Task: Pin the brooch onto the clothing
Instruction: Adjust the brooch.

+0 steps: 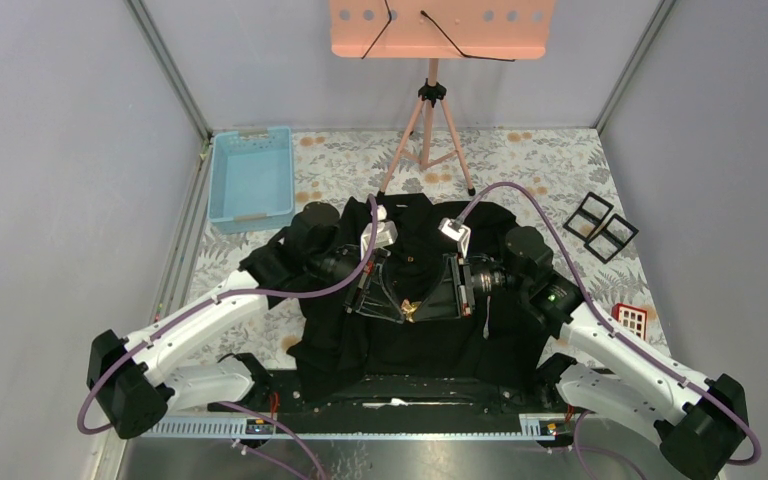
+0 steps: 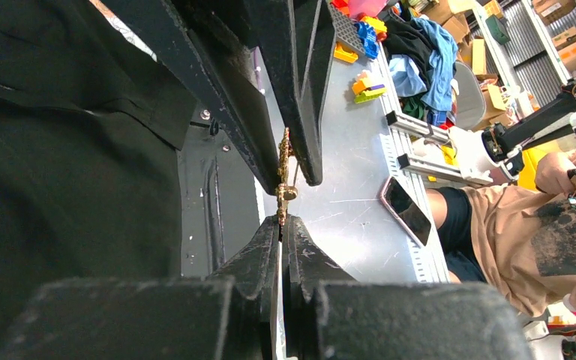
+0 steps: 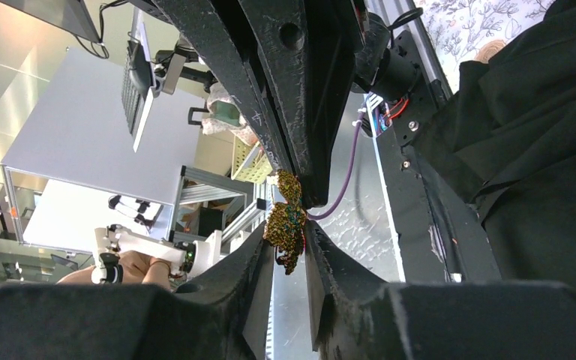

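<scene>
The clothing [image 1: 400,352] is a black shirt spread on the table between the arms; it also fills the left of the left wrist view [image 2: 60,150] and the right of the right wrist view [image 3: 540,150]. Above its chest both grippers meet tip to tip at a small gold brooch [image 1: 409,311]. My left gripper [image 1: 397,308] [image 2: 282,220] is shut on the brooch's thin lower end [image 2: 285,176]. My right gripper [image 1: 430,305] [image 3: 291,234] is still closing around the glittering brooch [image 3: 287,217]. The brooch hangs clear of the fabric.
A light blue tray [image 1: 252,178] stands at the back left. A tripod [image 1: 430,130] carrying an orange board [image 1: 440,28] stands behind the shirt. Two black square frames [image 1: 600,225] and a red-and-white piece [image 1: 630,320] lie at the right.
</scene>
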Motion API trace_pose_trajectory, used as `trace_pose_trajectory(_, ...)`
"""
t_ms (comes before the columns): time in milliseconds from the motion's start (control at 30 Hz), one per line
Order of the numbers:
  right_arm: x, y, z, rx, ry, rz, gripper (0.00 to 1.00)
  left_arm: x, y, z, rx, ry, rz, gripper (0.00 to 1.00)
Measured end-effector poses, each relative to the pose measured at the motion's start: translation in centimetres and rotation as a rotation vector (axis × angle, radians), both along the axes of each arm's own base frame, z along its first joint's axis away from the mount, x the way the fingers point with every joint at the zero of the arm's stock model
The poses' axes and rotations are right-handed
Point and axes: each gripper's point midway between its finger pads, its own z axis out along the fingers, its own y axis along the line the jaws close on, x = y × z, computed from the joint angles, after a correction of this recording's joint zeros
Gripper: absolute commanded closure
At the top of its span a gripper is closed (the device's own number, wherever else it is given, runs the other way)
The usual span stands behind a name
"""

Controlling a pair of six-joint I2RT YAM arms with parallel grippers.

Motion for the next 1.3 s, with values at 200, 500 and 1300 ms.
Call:
trace_pose_trajectory(200, 0.2, 0.0, -0.2, -0.01, -0.01, -0.013, 0.73, 0.0, 0.0, -0.2, 0.009, 0.012, 0.003, 1.0)
trace_pose_trajectory(500, 0.4, 0.3, 0.0, -0.007, 0.001, -0.029, 0.63, 0.2, 0.0, -0.2, 0.006, 0.009, 0.006, 1.0)
trace_pose_trajectory(1300, 1.3, 0.9, -0.8, -0.074, 0.022, -0.067, 0.89, 0.1, 0.2, -1.1, 0.028, 0.026, 0.02, 1.0)
